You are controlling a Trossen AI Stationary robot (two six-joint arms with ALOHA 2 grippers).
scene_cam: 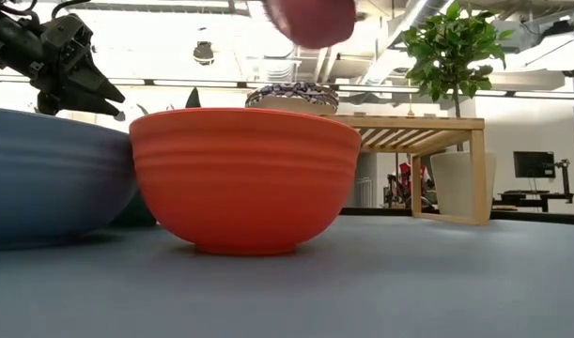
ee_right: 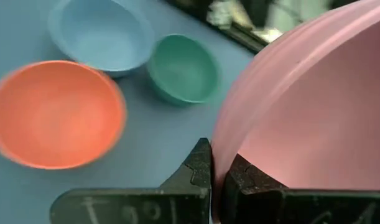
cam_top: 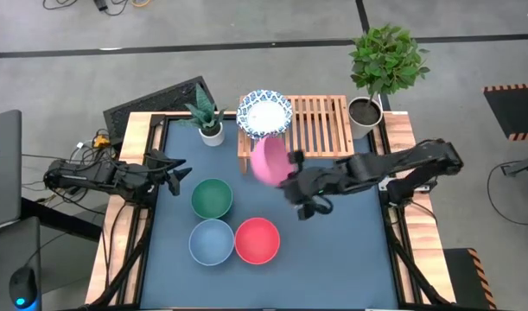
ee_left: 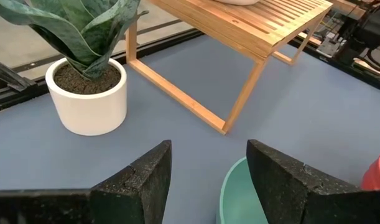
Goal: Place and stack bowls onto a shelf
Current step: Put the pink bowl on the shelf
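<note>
Right gripper (ee_right: 219,171) clamped on rim of pink bowl (cam_top: 269,161), carried tilted and clear of table, likely for placing on shelf (cam_top: 320,123) just beyond. Left gripper (ee_left: 208,180) parted, empty, waiting beside green bowl (cam_top: 212,198).
</note>
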